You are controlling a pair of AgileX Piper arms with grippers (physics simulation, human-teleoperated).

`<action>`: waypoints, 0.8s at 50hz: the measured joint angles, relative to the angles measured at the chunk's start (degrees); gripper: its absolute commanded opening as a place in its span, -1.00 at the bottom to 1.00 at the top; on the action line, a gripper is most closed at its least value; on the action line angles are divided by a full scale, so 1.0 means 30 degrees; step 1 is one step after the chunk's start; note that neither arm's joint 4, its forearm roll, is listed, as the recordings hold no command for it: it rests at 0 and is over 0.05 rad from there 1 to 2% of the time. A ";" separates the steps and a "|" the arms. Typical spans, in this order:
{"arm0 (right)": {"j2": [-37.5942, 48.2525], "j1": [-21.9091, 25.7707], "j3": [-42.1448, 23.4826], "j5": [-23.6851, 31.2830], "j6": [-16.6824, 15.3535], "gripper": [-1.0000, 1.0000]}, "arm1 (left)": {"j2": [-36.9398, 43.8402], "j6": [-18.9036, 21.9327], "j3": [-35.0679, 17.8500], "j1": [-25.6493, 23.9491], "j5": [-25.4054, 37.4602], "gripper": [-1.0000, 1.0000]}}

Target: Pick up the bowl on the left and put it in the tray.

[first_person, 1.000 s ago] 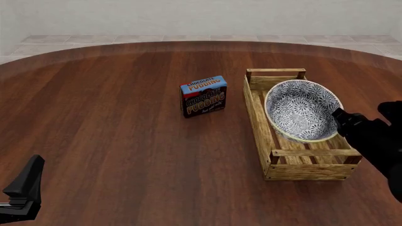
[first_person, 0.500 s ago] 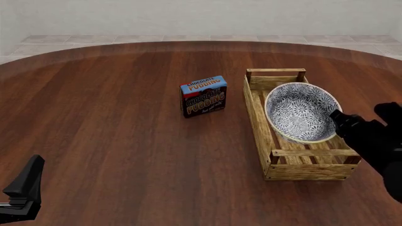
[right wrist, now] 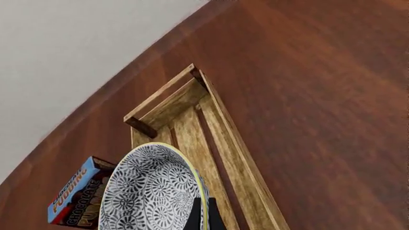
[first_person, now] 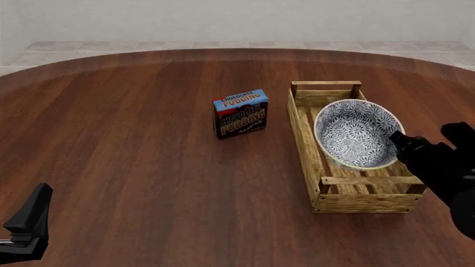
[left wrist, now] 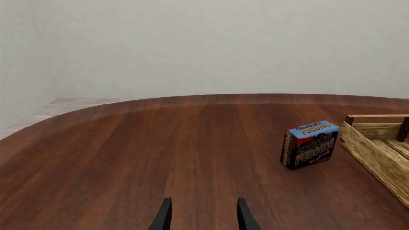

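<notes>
Desk (first_person: 133, 167) space at near left held our left end effector (left wrist: 203, 216), its fingers parted around nothing. Centrally, the pudding box (first_person: 241, 113) stood upright. Right of it, the bowl (first_person: 356, 133) sat tilted inside the tray (first_person: 364, 203), its rim pinched by our right end effector (right wrist: 204, 215).
</notes>
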 measured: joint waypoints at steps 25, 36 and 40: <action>0.0323 -0.0058 -0.0064 -0.0434 -0.0562 -1.00 | 0.0000 0.0000 0.0000 0.0000 0.0000 1.00; 0.0652 0.0106 -0.0126 -0.0693 -0.0694 -1.00 | 0.0000 0.0000 0.0000 0.0000 0.0000 1.00; 0.0784 0.0170 -0.0162 -0.0762 -0.0703 -1.00 | 0.0000 0.0000 0.0000 0.0000 0.0000 1.00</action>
